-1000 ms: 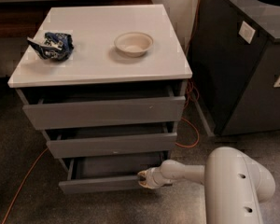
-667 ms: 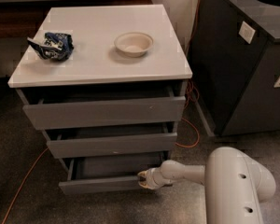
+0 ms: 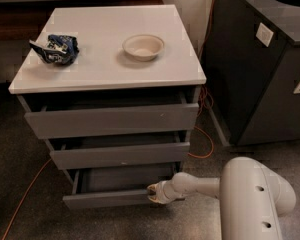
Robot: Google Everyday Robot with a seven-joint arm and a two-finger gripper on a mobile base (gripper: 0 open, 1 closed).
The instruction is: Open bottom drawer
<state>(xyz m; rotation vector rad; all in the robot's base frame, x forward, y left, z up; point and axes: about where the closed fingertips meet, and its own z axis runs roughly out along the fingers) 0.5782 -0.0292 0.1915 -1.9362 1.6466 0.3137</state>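
The bottom drawer [image 3: 107, 198] is the slim plain grey front lowest in the white-topped cabinet [image 3: 110, 79]. It stands pulled out, and its shallow grey tray [image 3: 122, 179] shows behind the front. My gripper [image 3: 154, 193] sits at the right end of that drawer front, right against its top edge. My white arm [image 3: 250, 194] reaches to it from the lower right.
The top drawer [image 3: 112, 120] and middle drawer [image 3: 120, 155] also stand slightly out. A white bowl [image 3: 143, 46] and a blue crumpled bag [image 3: 55, 48] lie on the top. A dark bin [image 3: 265, 64] stands at the right. An orange cable [image 3: 202, 144] runs along the floor.
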